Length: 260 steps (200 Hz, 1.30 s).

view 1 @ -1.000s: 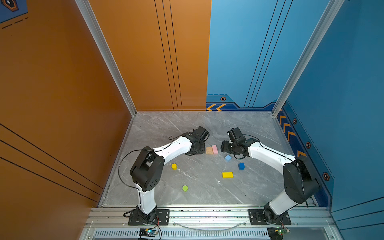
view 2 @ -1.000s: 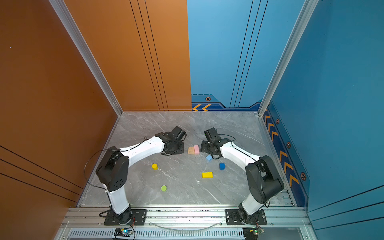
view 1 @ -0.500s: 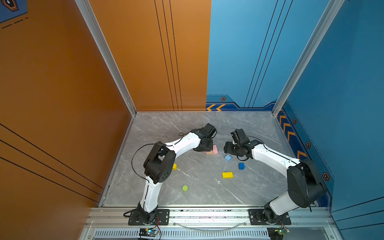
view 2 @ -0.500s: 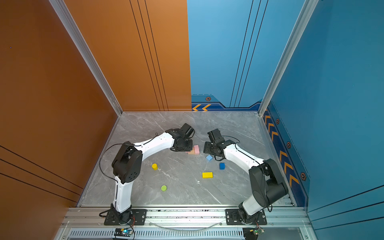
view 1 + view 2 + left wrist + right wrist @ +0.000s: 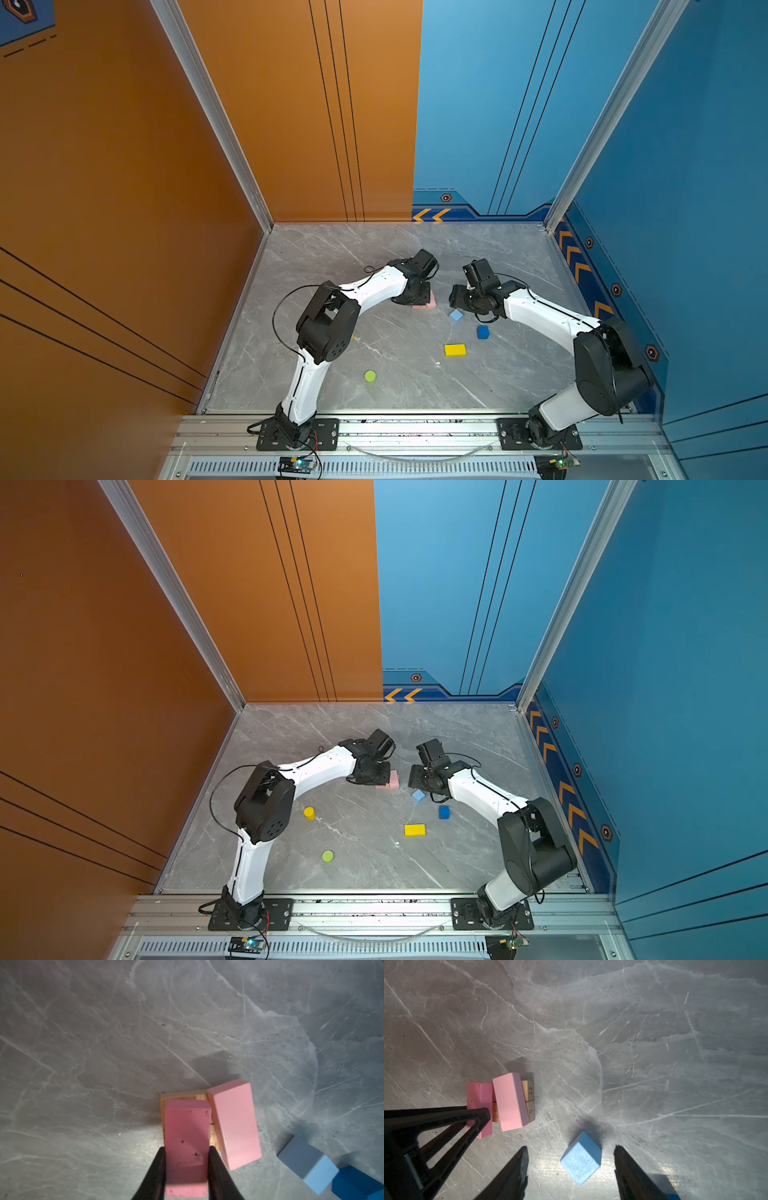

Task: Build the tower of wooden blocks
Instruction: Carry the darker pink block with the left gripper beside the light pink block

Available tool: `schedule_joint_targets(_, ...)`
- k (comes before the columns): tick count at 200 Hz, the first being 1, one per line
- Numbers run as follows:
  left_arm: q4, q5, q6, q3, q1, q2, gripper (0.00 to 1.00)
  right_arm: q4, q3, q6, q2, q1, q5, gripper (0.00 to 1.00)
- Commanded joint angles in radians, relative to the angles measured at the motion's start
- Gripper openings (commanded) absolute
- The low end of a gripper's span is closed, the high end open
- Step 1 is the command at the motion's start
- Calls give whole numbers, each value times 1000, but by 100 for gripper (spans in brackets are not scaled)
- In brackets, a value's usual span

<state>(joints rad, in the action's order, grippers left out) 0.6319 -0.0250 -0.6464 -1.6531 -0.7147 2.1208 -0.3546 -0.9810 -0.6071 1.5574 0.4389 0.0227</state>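
- L pincer point(image 5: 187, 1149): clamped on pink bar point(image 5: 187, 1124), held over tan planks point(image 5: 182, 1096).
- 2nd pink bar point(image 5: 234, 1124): laid askew on planks, alongside.
- R pincer point(image 5: 571, 1148): spread wide astride light-blue cube point(image 5: 581, 1162), near planks.

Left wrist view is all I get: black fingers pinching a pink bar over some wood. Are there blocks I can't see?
Observer: Yes, a yellow brick lies flat on the table, on its own.
Operator: Anything round?
Observer: A green cylinder stands upright, alone.
Operator: And the other arm?
Observer: The right fingers are open, close to the light-blue cube, holding nothing.
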Motion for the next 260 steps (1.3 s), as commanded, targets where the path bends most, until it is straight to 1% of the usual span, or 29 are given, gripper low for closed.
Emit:
schedule_joint_targets(1,31,5,11,-40,-8,13,15,6,22,3,-25,-6,-15,67)
schedule_joint_targets(61,37,12,13,-55,-8,28,22,6,25,3,-23,-8,-15,67)
schedule_joint_targets(73,39,11,14,-56,-9,28,25,5,23,1,-23,-8,-14,67)
schedule_joint_targets(132,38,11,14,-57,-7,34,29,6,27,2,-23,-9,-15,67)
schedule_joint_targets(149,38,13,11,-58,-8,37,32,9,27,0,-23,-9,-15,67)
schedule_joint_targets(217,38,16,10,-64,-7,42,40,14,26,-1,-15,-9,-10,67)
schedule_joint_targets(260,38,14,12,-65,-8,32,42,7,21,1,-16,-11,-8,67)
